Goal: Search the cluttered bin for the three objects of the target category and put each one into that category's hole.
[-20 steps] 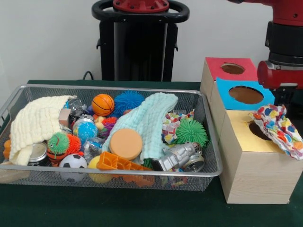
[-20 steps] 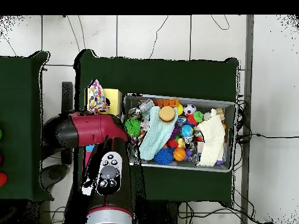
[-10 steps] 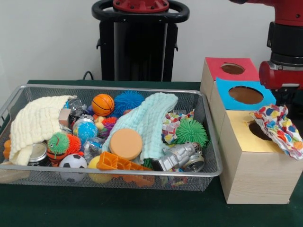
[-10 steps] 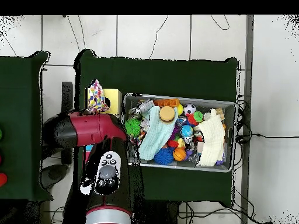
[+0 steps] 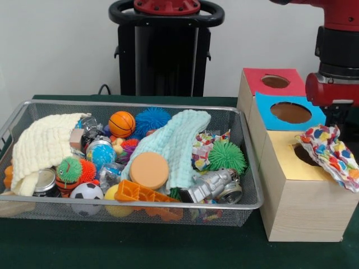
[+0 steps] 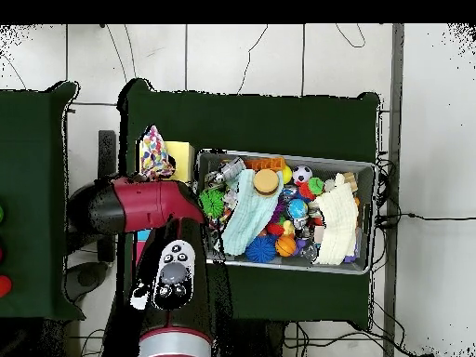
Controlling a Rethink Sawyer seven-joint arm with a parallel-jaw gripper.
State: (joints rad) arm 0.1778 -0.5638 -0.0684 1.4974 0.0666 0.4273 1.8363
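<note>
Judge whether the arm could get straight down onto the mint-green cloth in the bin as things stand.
Probably yes. The mint-green cloth lies on top of the clutter in the wire bin, draped over other toys, with only the orange disc resting on its lower edge. The arm is over the boxes, so it must first swing across.

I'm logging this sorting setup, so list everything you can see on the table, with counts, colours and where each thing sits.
Wire bin: one, silver, left on the green table.
Muslin cloths: two, cream at bin's left, mint in the middle.
Patterned cloths: two, multicoloured, one draped over the yellow box's hole, one in the bin by the green spiky ball.
Boxes: three, red top, blue top, yellow top, right of bin.
Spiky balls: green, blue.
Basketball: one, orange, bin's rear.
Sponge disc: one, orange, bin's front.
Robot arm: one, red and black, above the boxes.
</note>
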